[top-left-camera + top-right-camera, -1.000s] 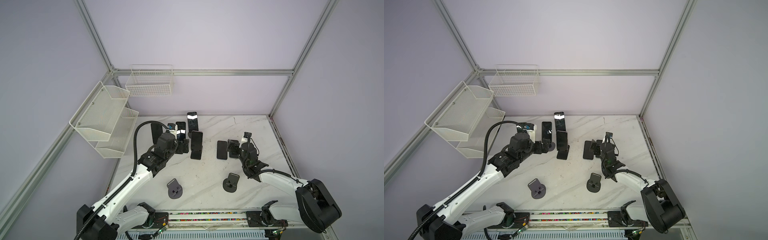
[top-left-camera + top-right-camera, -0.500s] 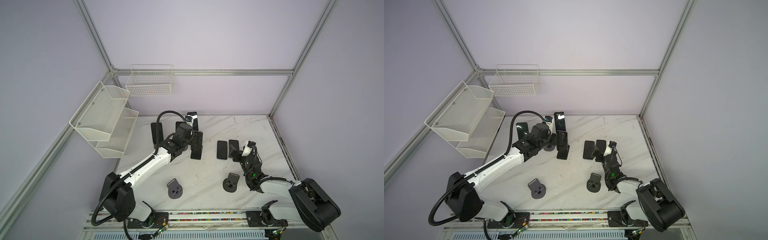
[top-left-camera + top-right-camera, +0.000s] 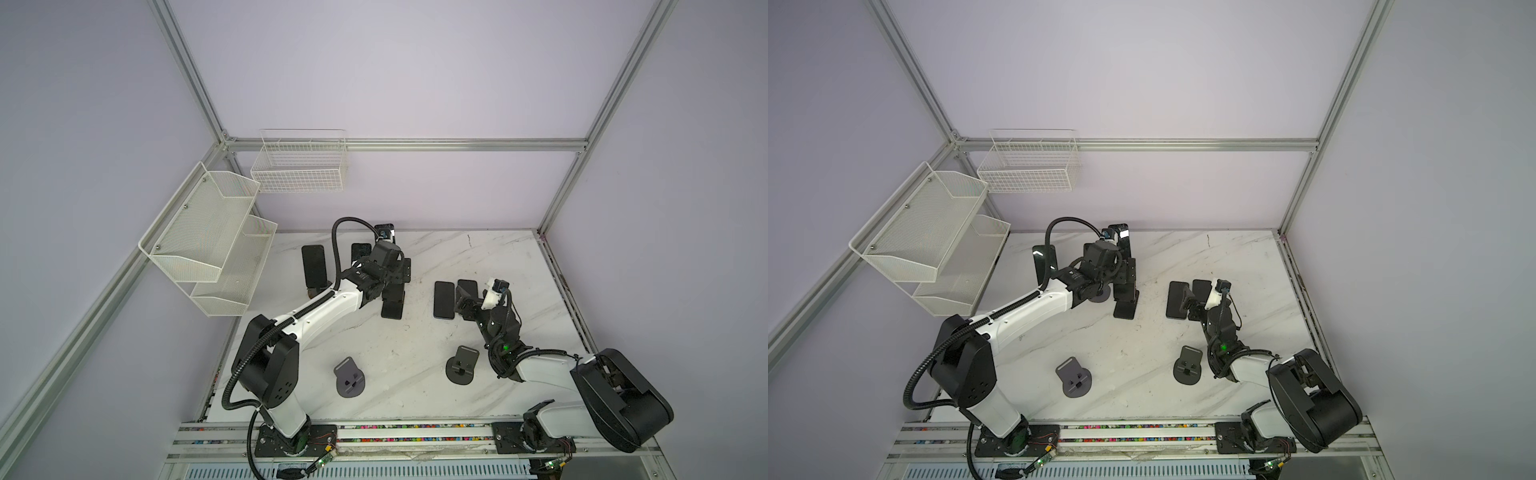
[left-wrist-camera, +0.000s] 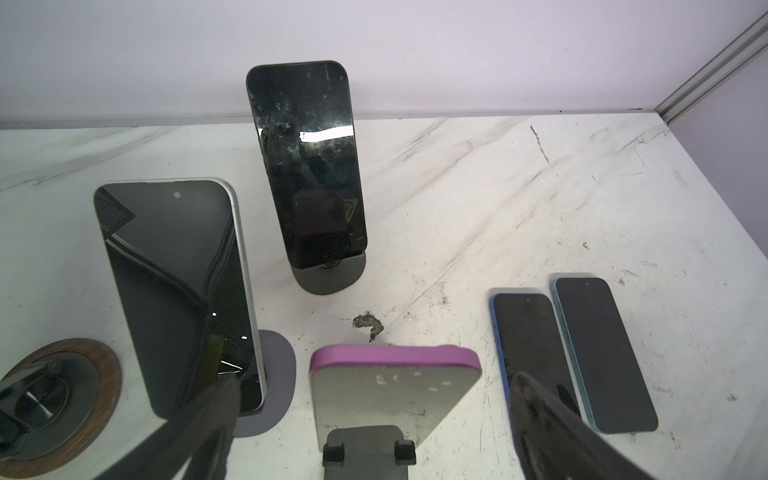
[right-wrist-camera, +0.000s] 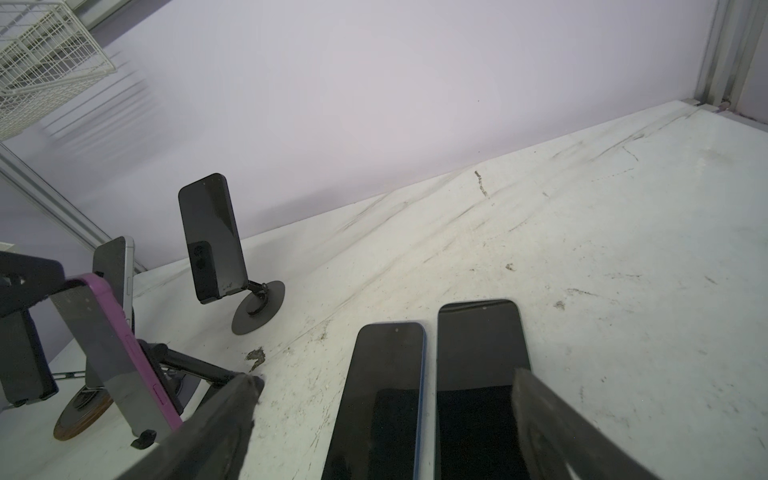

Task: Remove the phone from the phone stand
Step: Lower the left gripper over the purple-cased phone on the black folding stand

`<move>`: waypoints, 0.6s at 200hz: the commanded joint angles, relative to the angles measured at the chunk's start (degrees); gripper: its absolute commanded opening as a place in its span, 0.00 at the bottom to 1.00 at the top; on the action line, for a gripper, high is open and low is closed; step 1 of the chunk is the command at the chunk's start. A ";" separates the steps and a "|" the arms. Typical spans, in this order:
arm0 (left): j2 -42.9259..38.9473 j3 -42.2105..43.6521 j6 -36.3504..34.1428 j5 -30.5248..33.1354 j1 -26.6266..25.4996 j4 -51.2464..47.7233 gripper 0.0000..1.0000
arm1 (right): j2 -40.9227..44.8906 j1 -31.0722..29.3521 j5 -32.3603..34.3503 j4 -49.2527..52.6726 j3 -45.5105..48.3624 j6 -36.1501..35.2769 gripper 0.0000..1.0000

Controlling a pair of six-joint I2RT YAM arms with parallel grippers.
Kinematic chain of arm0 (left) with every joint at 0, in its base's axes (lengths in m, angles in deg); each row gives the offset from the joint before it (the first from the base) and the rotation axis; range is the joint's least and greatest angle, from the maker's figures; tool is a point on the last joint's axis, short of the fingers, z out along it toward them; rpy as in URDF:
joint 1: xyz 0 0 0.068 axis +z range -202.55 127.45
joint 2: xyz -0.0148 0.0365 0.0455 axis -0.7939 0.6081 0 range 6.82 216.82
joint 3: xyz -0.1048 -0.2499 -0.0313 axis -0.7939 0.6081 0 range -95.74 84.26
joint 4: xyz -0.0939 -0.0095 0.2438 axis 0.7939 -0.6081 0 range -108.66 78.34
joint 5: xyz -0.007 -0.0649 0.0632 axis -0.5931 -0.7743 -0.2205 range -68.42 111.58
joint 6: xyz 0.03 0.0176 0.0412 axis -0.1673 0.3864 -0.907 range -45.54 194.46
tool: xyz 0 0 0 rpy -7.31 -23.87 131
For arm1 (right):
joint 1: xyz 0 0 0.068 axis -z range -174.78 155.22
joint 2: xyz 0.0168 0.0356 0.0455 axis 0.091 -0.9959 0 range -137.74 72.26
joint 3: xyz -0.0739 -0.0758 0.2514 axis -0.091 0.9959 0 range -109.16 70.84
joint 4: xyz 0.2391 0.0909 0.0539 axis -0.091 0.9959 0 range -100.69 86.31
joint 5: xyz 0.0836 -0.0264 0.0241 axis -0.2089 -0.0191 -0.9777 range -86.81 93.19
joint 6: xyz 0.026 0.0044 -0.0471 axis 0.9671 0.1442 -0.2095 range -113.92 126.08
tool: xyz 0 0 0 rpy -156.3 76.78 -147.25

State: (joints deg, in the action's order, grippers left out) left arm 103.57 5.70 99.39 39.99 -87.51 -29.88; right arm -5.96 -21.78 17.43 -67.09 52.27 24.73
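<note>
Pink-cased phone [image 4: 395,390] propped in phone stand [image 4: 370,449]; lower edge retained by two lip tabs [image 4: 334,451], so upward lift judged necessary. Left fingers [image 4: 544,419] held wide apart, phone framed between them, no contact seen. Right fingers [image 5: 224,415] spread, nothing gripped, poised over two flat phones [image 5: 482,374] on counter [image 5: 623,249]. Framing shown by left wrist view only; in both top views phone largely masked by left arm [image 3: 324,307]. Stand's hinged leg [image 5: 195,365] revealed by right wrist view alone.

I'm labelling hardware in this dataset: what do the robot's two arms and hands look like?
The left arm has white links, black joint housings and a black ribbed hose looping alongside. The right arm is likewise white and black, with thin black cables, a green light and a white wrist mount. The left hand and right hand have dark, matte fingers.
</note>
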 commanded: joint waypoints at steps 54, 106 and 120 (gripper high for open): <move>6.13 -10.81 1.61 1.40 -0.28 -2.26 1.00 | -2.04 -0.16 2.12 -0.12 -1.88 0.53 0.97; 8.01 -10.91 0.55 2.50 -0.33 -2.57 1.00 | -2.37 -0.15 2.46 0.28 -2.25 0.60 0.97; 8.45 -11.00 0.13 2.65 -0.34 -3.00 1.00 | -2.47 -0.20 2.58 0.50 -2.30 0.64 0.97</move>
State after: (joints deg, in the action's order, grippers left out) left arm 111.85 -0.07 100.37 41.11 -87.55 -33.13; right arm -8.06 -21.78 18.87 -66.57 51.44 24.91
